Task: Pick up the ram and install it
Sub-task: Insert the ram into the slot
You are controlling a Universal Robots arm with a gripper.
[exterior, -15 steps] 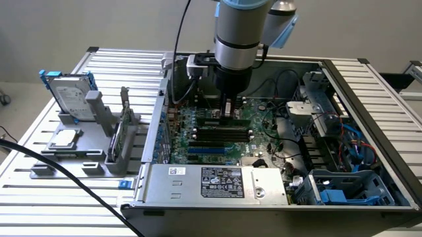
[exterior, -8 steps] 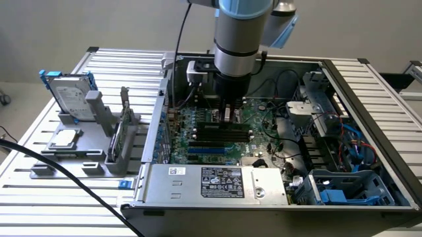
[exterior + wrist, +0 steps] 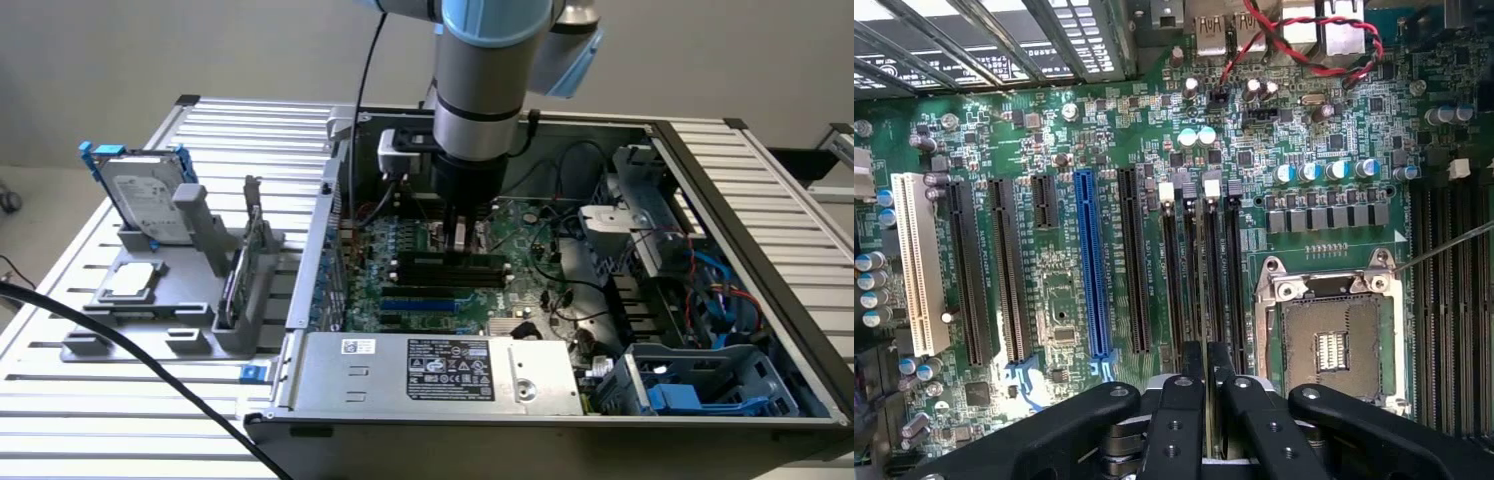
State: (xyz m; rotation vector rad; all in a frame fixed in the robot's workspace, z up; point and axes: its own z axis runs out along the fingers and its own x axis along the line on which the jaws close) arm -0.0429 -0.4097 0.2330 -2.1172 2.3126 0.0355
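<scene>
At the front of the table [image 3: 120,440] a black cable [image 3: 134,357] is trailing across the metal slats. The open computer case [image 3: 534,428] is lying there with a silver labelled box [image 3: 441,372] and a blue plastic cage [image 3: 701,385] sitting along its nearest edge. Just behind the box the green motherboard [image 3: 400,250] is facing upward. Among the black slots on it the ram [image 3: 447,264] is standing on its long edge, running across the exterior view. Whether it is pressed fully home in its slot I cannot tell. The pincer [image 3: 461,238] is hanging straight above the ram's middle. In the wrist view its two black fingers [image 3: 1184,400] are drawn narrow, nearly together, clasping the thin upper edge of the stick between them. To either side of that slot row, the wrist view is showing a long blue slot [image 3: 1089,260], a white slot [image 3: 914,260] and an open square socket [image 3: 1332,340]. Towards the exterior view's left, outside the case, a grey holder [image 3: 147,330] is resting on the table. It is carrying a small square silver chip [image 3: 134,281] lying flat, and further back a hard drive [image 3: 140,200] with blue rails is standing upright. The arm [image 3: 481,90] is rising from the pincer out past the top of the exterior view.
</scene>
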